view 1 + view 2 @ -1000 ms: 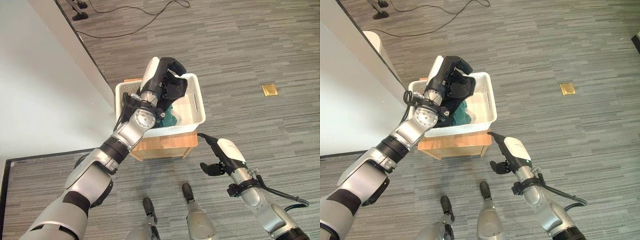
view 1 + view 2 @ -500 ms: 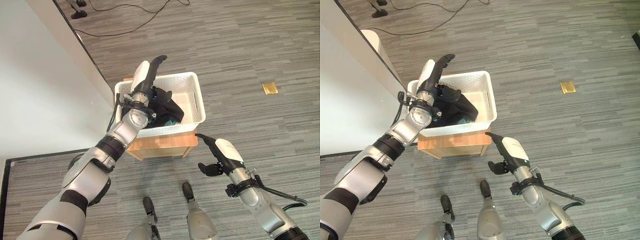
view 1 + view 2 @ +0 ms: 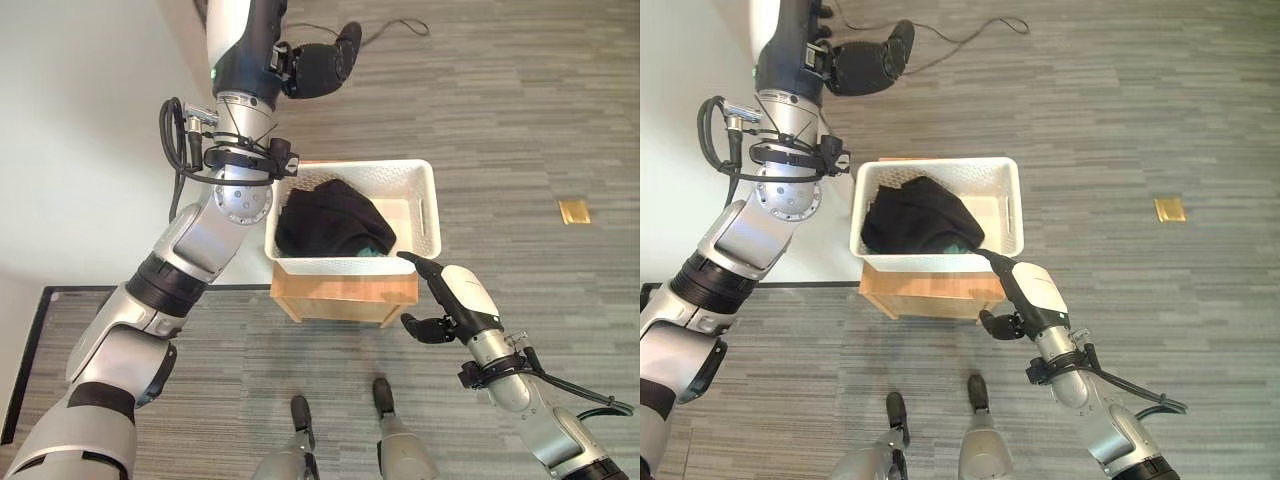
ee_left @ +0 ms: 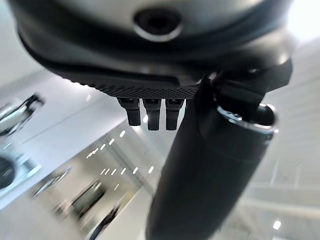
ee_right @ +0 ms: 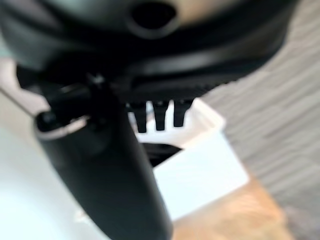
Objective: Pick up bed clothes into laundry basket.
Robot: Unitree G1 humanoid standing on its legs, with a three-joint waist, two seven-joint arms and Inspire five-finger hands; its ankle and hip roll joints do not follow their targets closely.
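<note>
A white perforated plastic laundry basket [image 3: 425, 205] sits on a low, light wooden stand [image 3: 345, 296] on a grey striped carpet floor [image 3: 520, 110]. Inside the basket lies a crumpled black garment [image 3: 330, 215], heaped toward the basket's 9 o'clock side and rising to about the rim; a small patch of teal cloth [image 3: 377, 251] peeks out from under it at the 5 o'clock edge of the heap. The basket's 3 o'clock end shows bare white floor and its slotted handle.

The left hand [image 3: 318, 68] is raised well above and beyond the basket, at about 11 o'clock from it, its forearm slanting upward. Its dark fingers [image 4: 148, 112] are extended and relaxed with the thumb jutting out beside them, and it holds nothing. A white wall [image 3: 90, 150] runs along the 9 o'clock side of the scene, close beside the basket and the left arm.

The right hand [image 3: 1025, 295] hangs just in front of the stand, at about 5 o'clock from the basket, close to the basket's near rim but apart from it. Its fingers [image 5: 160, 112] reach out straight toward the basket, the thumb held off to the side, with nothing in its grasp.

A small square brass floor plate [image 3: 574, 211] lies on the carpet at 3 o'clock, well apart from the basket.
</note>
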